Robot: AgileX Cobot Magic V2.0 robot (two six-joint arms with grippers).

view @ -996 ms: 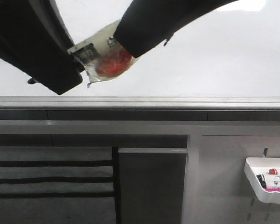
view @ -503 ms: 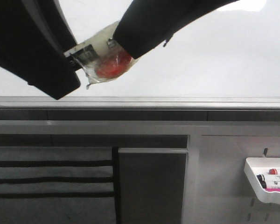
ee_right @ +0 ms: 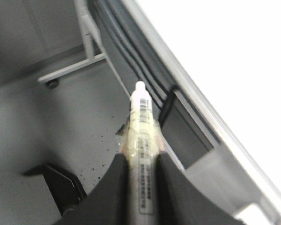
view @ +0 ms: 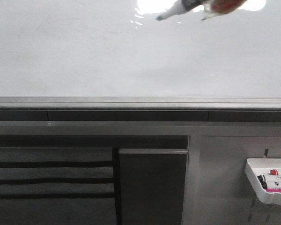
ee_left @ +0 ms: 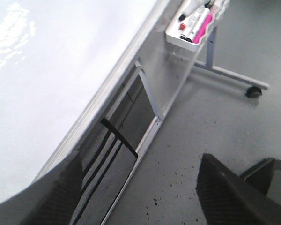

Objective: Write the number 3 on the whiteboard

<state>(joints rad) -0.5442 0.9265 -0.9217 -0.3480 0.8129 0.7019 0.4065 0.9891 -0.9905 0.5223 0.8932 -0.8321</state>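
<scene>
The whiteboard (view: pixel 140 56) face lies open; only a marker (view: pixel 175 8) tip intrudes.

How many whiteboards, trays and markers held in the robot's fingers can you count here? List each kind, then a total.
whiteboard: 1
tray: 1
held marker: 1
Total: 3

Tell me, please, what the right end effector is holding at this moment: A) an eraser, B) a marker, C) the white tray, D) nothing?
B: in the right wrist view the right end effector is closed around a marker, its white tip pointing away from the fingers.
</scene>
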